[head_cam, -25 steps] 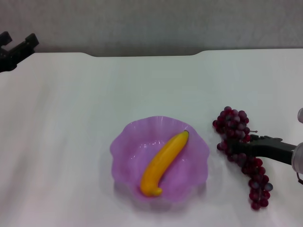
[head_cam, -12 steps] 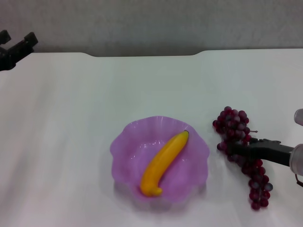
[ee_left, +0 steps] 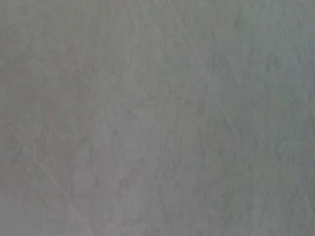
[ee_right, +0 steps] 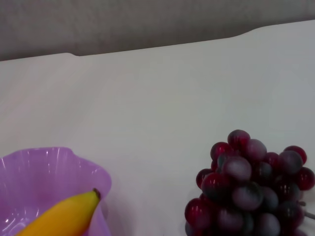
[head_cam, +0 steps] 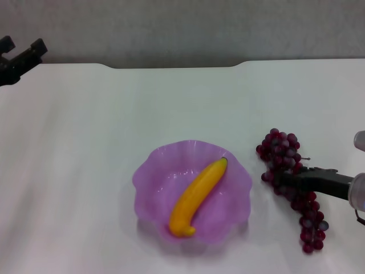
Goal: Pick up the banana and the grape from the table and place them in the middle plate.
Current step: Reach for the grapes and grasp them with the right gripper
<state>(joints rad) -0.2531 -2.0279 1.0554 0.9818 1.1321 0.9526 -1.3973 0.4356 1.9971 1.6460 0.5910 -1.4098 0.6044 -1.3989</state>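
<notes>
The yellow-orange banana [head_cam: 197, 195] lies diagonally inside the light purple scalloped plate [head_cam: 154, 171] at the table's middle front. The dark red grape bunch [head_cam: 282, 149] lies on the white table to the right of the plate. My right gripper [head_cam: 279, 178] reaches in from the right edge and sits over the middle of the bunch, hiding part of it. The right wrist view shows the bunch's top [ee_right: 246, 182], the banana's tip [ee_right: 64, 219] and the plate's rim [ee_right: 44, 167]. My left gripper [head_cam: 21, 44] is parked open at the far left back corner.
The white table [head_cam: 171, 103] ends at a grey wall at the back. The left wrist view shows only a plain grey surface.
My right gripper has shifted slightly down and to the right over the grape bunch. The banana, the plate and the left arm have not moved.
</notes>
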